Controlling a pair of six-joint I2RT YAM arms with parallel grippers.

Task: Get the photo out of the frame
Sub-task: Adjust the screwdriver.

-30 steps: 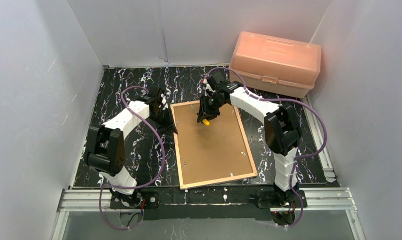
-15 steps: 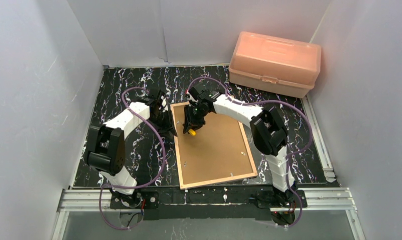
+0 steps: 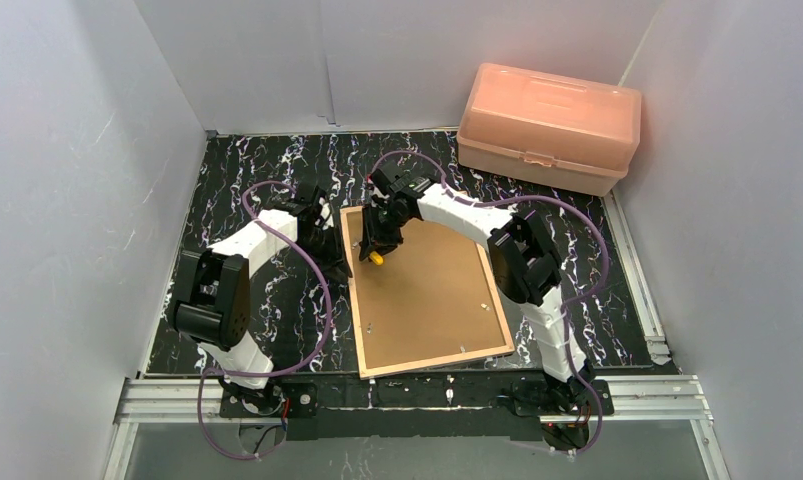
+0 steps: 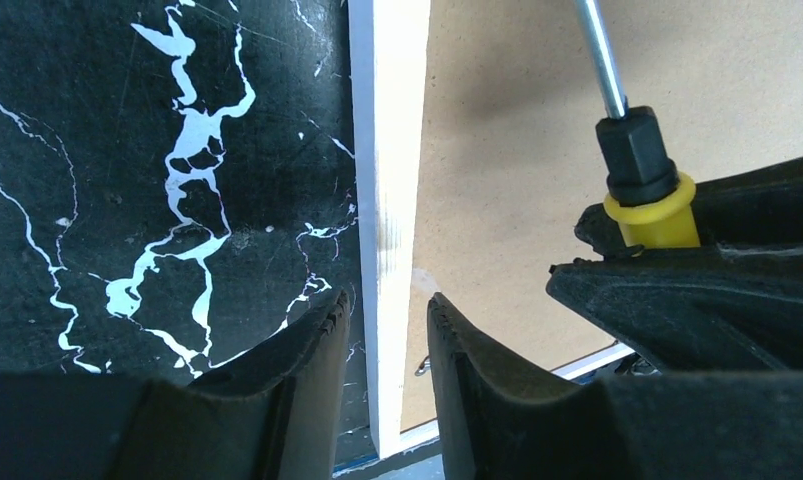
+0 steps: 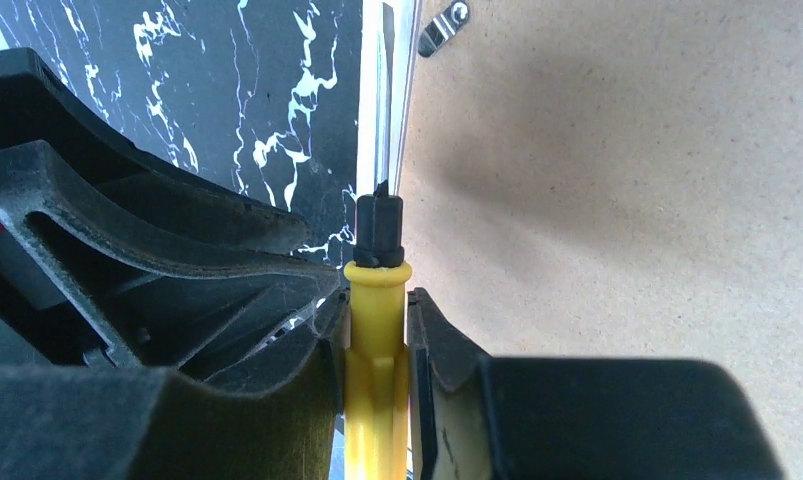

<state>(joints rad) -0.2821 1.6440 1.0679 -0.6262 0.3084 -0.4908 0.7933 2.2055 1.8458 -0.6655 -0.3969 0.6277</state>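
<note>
So the frame (image 4: 387, 150) is lying face down with the backing board (image 3: 427, 300) up. We can't see the photo at all, but we reckon it's under that board, inside the frame. The right gripper (image 5: 375, 305) is clamped on a yellow-handled screwdriver (image 5: 380, 235), its shaft running along the frame's left rail, with a metal clip (image 5: 442, 27) just beside it on the board side. The left gripper (image 4: 385, 310) straddles the same rail, and we can't tell if it's pinching. The next bit hinges on tip meeting clip

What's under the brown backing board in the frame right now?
Nothing under it shows. The backing board fills the frame, metal tabs at its edge; the right hand holds a screwdriver at its left edge. Any photo beneath is covered.
</note>
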